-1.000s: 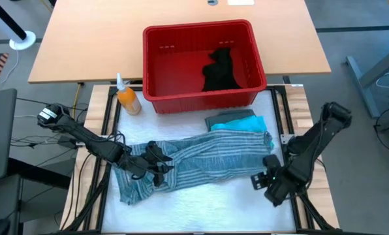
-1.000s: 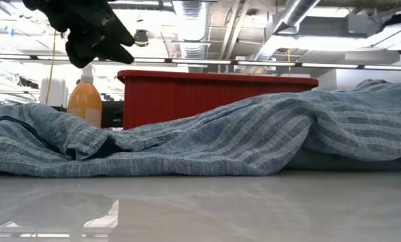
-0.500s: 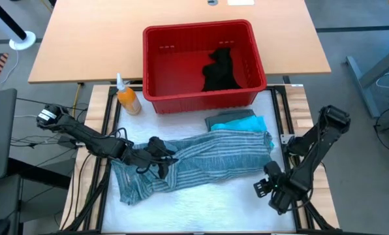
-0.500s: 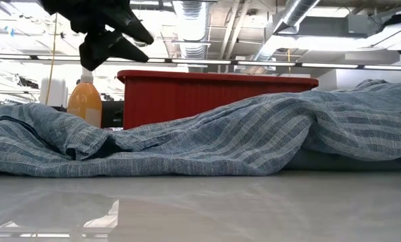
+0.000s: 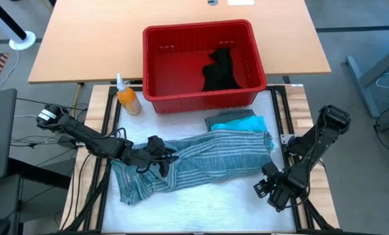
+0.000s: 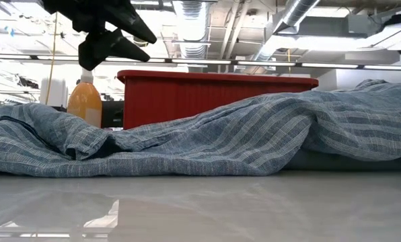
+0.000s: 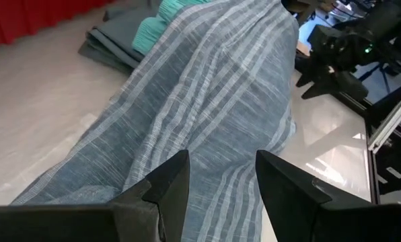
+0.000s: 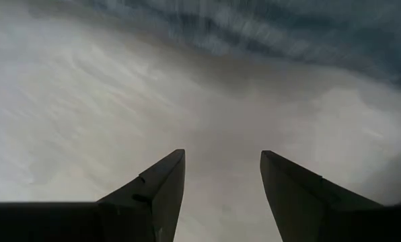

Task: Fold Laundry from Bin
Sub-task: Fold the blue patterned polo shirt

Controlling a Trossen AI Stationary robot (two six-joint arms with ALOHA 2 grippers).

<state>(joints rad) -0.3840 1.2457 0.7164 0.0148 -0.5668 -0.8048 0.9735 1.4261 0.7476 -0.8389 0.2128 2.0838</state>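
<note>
The blue-grey striped shirt [image 5: 207, 160] lies crumpled and stretched out across the white table top, from its near left toward its right. My left gripper [image 5: 160, 156] hovers open above the shirt's left part, well clear of the cloth in the low view [image 6: 130, 37]. My right gripper [image 5: 263, 189] stands open, pointing down over bare table just near of the shirt's right end [image 8: 268, 27]. A black garment [image 5: 219, 68] lies in the red bin [image 5: 198, 29]. A turquoise garment [image 5: 247, 124] rests folded on a grey-green one [image 5: 222, 119] behind the shirt.
An orange bottle [image 5: 128, 98] stands left of the bin, at the table's far left. The bin sits on a wooden desk beyond the white top. Dark frame rails [image 5: 292, 140] run along the table's left and right sides. Bare white surface lies near of the shirt.
My right gripper has sunk toward the table near the shirt's right end, staying open. My left gripper has rolled a little about its own line and kept open above the shirt. The shirt has not moved.
</note>
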